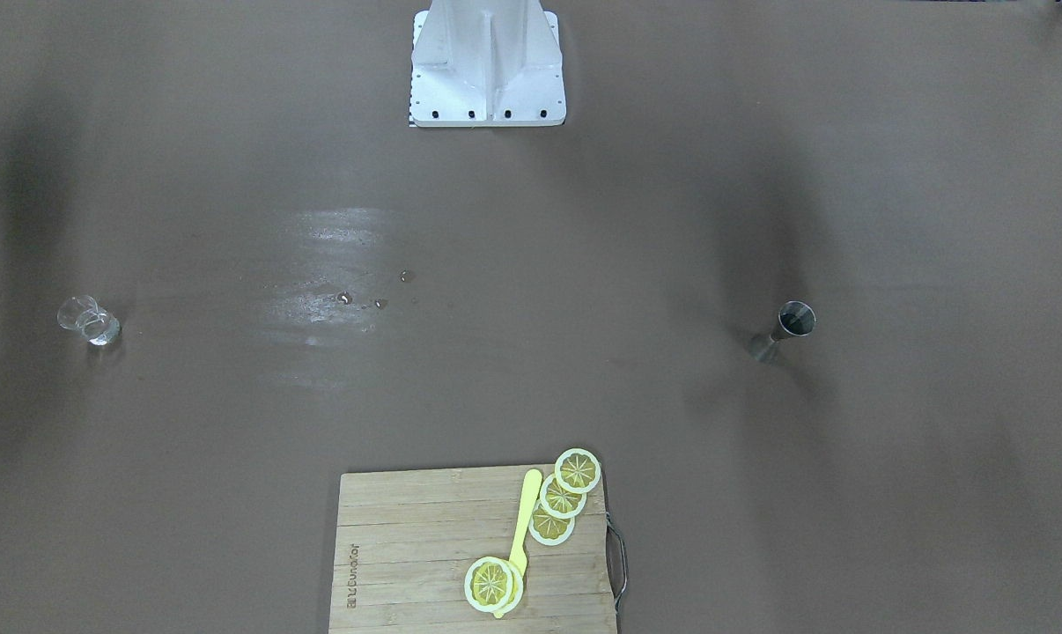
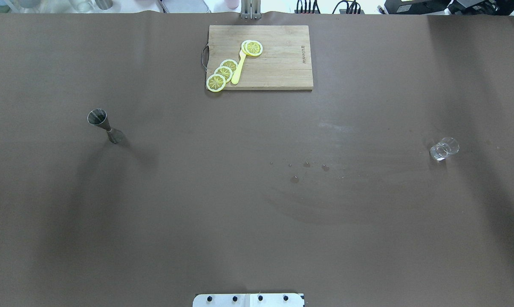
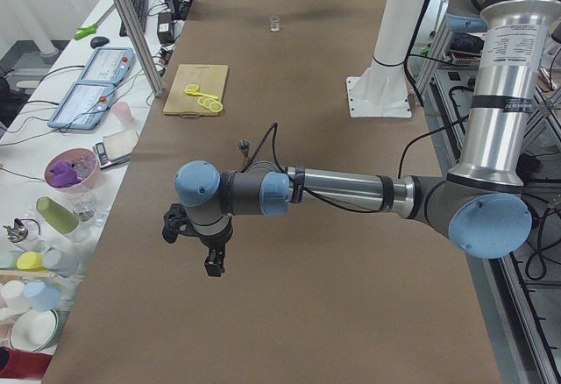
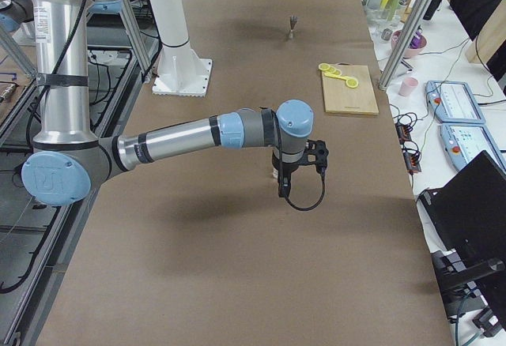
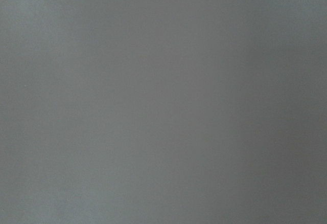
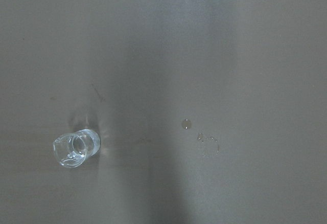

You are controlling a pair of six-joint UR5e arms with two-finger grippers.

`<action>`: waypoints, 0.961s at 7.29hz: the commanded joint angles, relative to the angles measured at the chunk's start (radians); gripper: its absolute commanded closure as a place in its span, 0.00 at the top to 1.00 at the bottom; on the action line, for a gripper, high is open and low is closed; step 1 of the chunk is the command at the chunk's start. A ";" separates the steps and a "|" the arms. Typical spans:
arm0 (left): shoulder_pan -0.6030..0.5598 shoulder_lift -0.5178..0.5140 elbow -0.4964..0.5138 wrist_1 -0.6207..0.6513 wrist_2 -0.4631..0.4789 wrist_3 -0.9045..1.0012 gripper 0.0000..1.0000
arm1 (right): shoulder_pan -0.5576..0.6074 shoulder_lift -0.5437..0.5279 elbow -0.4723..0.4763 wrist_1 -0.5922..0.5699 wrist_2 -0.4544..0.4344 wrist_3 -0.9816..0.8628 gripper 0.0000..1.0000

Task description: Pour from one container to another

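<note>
A steel jigger (image 1: pixel 786 328) (image 2: pixel 103 125) stands upright on the brown table on the robot's left side. A small clear glass (image 1: pixel 89 320) (image 2: pixel 443 148) stands on the robot's right side; the right wrist view looks down on the glass (image 6: pixel 75 149) from well above. My left gripper (image 3: pixel 210 257) shows only in the exterior left view, hovering high over the table's near end. My right gripper (image 4: pixel 283 186) shows only in the exterior right view, hanging above the glass's area. I cannot tell whether either is open or shut. The left wrist view shows only bare table.
A wooden cutting board (image 2: pixel 278 64) (image 1: pixel 408 555) with lemon slices (image 2: pixel 223 73) and a yellow knife (image 2: pixel 238 68) lies at the table's far edge. Water droplets (image 2: pixel 307 166) (image 6: pixel 207 143) dot the middle. The robot's white base (image 1: pixel 487 66) stands at the near edge.
</note>
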 commanded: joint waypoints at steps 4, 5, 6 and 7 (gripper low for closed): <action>0.001 0.003 -0.003 -0.038 -0.006 -0.005 0.98 | 0.000 0.002 0.002 0.000 0.000 0.000 1.00; 0.001 0.003 0.008 -0.039 -0.008 -0.005 0.98 | -0.002 0.002 0.002 0.000 0.000 0.000 1.00; 0.001 0.005 0.002 -0.041 -0.008 -0.004 0.98 | -0.002 0.003 0.002 0.000 0.000 0.000 1.00; 0.001 0.003 -0.012 -0.041 -0.009 -0.004 0.98 | -0.002 0.002 0.002 0.000 0.002 0.000 1.00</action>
